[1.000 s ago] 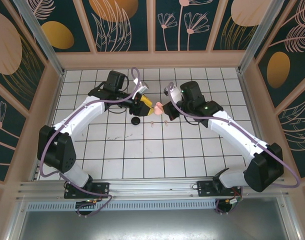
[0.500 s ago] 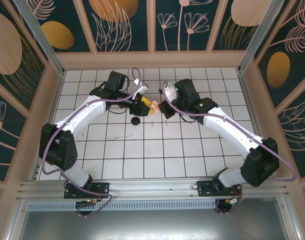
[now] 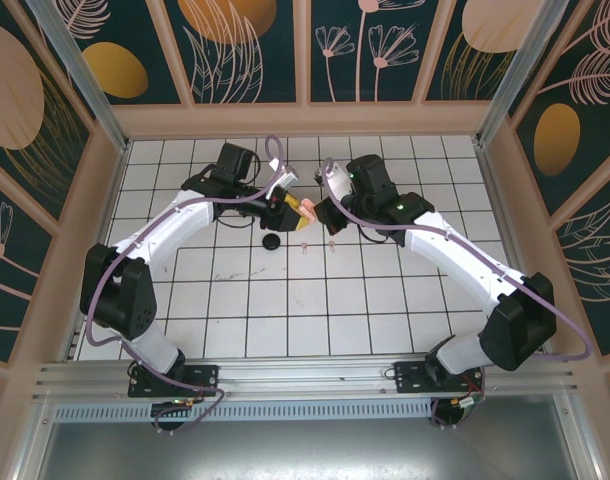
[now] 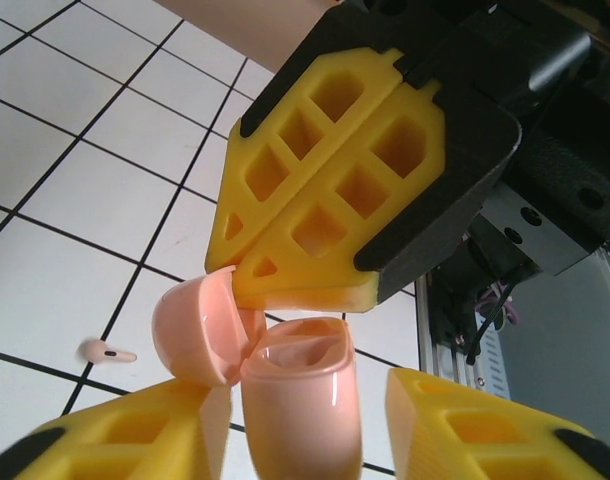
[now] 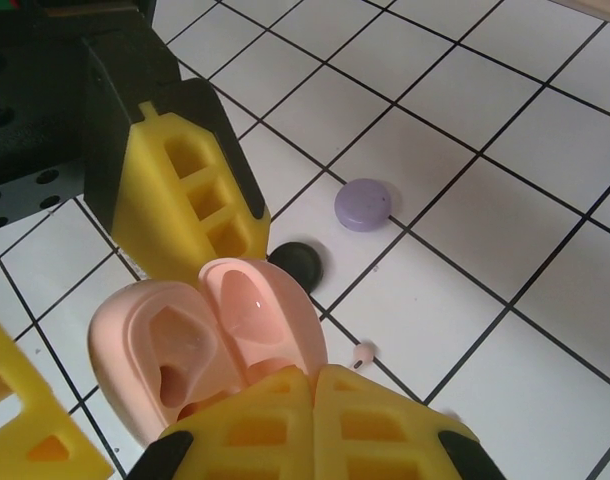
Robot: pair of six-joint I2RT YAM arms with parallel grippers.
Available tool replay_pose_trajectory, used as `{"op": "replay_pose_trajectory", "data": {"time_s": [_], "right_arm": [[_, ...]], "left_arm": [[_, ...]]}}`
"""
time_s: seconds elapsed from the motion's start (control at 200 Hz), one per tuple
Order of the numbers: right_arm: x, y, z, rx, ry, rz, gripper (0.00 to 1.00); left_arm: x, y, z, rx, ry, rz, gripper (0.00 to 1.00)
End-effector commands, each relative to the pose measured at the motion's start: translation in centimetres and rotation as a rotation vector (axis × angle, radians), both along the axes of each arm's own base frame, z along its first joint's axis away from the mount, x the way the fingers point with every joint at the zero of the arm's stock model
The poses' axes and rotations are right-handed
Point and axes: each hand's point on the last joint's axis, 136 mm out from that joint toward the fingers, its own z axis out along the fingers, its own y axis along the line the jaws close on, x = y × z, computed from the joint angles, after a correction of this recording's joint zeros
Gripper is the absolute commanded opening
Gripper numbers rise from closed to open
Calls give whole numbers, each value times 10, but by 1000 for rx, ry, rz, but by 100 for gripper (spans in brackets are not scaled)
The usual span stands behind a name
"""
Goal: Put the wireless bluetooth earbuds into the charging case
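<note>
Earbud (image 4: 107, 352), pale pink, is seen lying on the tiles (image 4: 85, 180). The open pink charging case (image 4: 295, 390) is flanked by the left gripper (image 4: 305, 425), its clamping untellable; the right gripper (image 5: 313, 385) is pressed together.

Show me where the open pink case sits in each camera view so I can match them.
Top external: pink case in the upper centre of the picture.
Left wrist: bottom centre, lid open to the left, between the left gripper's fingers.
Right wrist: lower left, both halves facing the camera.
Shared landmark: the right gripper, shut, yellow tips at the case.
</note>
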Motion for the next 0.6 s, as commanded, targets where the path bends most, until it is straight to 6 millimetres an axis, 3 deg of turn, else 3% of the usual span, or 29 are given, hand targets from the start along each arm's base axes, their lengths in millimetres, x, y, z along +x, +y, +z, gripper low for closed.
{"op": "replay_pose_trajectory", "data": {"time_s": [0.0, 0.26, 0.34, 0.455, 0.596], "right_arm": [[0, 8, 8, 3, -24, 23, 0], [5, 7, 15, 12, -40, -6, 0], [9, 4, 20, 12, -50, -37, 11], [13, -6, 31, 34, -59, -90, 38], [7, -26, 42, 94, -44, -146, 46]], "left_arm": [[0, -5, 5, -39, -23, -26, 39], [1, -6, 5, -59, -24, -13, 18], [4, -6, 5, -74, -34, 10, 12], [16, -3, 9, -102, -79, 103, 4], [41, 11, 16, -123, -130, 266, 0]]}}
